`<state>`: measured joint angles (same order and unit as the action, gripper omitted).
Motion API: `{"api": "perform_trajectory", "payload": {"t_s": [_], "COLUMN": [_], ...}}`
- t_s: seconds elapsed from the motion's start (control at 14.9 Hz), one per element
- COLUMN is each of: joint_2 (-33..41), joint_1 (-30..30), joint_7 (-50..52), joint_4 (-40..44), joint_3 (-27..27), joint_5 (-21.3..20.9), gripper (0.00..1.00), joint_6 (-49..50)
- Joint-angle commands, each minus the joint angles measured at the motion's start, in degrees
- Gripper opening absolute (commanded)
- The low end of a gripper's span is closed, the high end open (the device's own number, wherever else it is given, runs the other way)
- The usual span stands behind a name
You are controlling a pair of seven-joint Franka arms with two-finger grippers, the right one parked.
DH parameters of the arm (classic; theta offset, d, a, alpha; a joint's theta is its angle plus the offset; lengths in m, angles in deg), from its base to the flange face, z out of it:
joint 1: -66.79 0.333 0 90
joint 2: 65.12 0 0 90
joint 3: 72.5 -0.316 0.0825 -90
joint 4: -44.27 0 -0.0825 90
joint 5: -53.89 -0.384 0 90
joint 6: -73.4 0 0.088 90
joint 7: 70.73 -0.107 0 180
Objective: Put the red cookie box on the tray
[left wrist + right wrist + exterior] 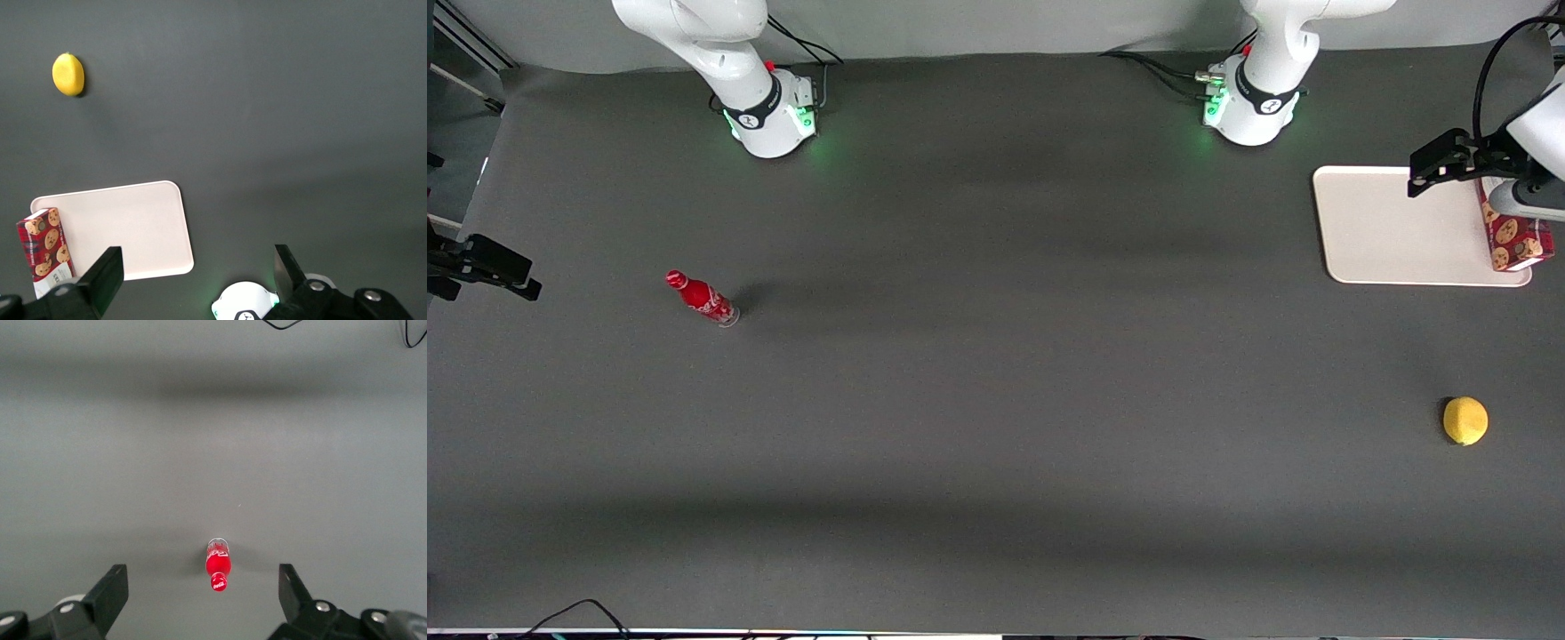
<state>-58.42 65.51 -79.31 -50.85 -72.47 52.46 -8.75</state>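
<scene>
The left arm reaches out over the working arm's end of the dark worktop [996,400], its wrist held high above the tray [1396,231]. In the left wrist view the claw [197,273] is spread wide, its two dark fingers [107,273] well apart with nothing between them, hanging clear above the tray and not touching anything.

The red cookie box [1513,238] lies along the tray's edge that is farthest toward the working arm's end of the worktop, partly hidden in the front view by the arm's wrist. In the wrist view the box [45,252] sits at the tray's [127,227] short edge, its cookie print facing up and its white label at one end.

A yellow lemon [1465,420] rests on the worktop nearer the front camera than the tray, well apart from it. A small red bottle [701,298] lies far off toward the parked arm's end.
</scene>
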Motion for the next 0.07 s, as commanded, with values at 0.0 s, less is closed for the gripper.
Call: {"api": "perform_trajectory", "payload": {"t_s": [0.0], "joint_2": [-3.60], "joint_1": [0.58], "joint_7": [0.06], "joint_4": [6.77], "joint_3": [0.59], "joint_5": [-0.33], "gripper": [1.00], "joint_6": [3.12]}}
